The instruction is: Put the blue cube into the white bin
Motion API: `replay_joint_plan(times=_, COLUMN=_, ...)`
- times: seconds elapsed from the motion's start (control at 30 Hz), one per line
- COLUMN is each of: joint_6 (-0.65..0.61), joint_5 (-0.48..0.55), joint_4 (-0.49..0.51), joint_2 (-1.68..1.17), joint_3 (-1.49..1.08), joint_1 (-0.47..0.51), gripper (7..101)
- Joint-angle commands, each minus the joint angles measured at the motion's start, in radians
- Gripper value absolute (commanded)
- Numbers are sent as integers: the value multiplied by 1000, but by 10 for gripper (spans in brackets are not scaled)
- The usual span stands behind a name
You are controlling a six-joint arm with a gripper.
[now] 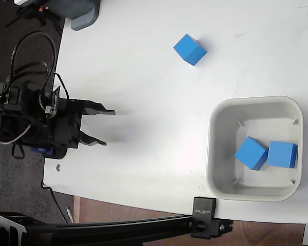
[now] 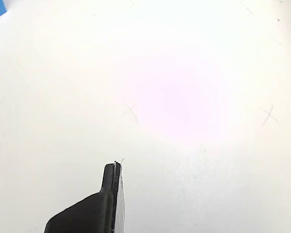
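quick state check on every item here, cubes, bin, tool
blue cube: loose on the table, outside the bin, untouched
white bin: upright on the table, holds two cubes
left cube in bin: on the bin floor, turned at an angle, touching its neighbour
right cube in bin: on the bin floor, near the right wall
tool: open, empty, at the table's left edge, far from the cubes

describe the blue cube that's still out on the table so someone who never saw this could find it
In the fixed view, start at the white bin near the right edge of the white table. Go up and left to the blue cube lying alone on the bare tabletop. The other two blue cubes sit inside the bin.
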State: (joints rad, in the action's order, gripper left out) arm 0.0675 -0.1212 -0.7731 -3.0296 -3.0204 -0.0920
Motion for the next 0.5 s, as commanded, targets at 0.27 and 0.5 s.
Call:
replay_joint_plan(times=0.27, joint_6=-2, joint_5=5, joint_4=5, joint_2=-23, joint_3=25, joint_1=3, gripper=978)
replay_joint_plan(times=0.5, joint_6=9, joint_5=-26, joint_4=9, joint_2=-20, joint_3=25, joint_1=-6, gripper=981)
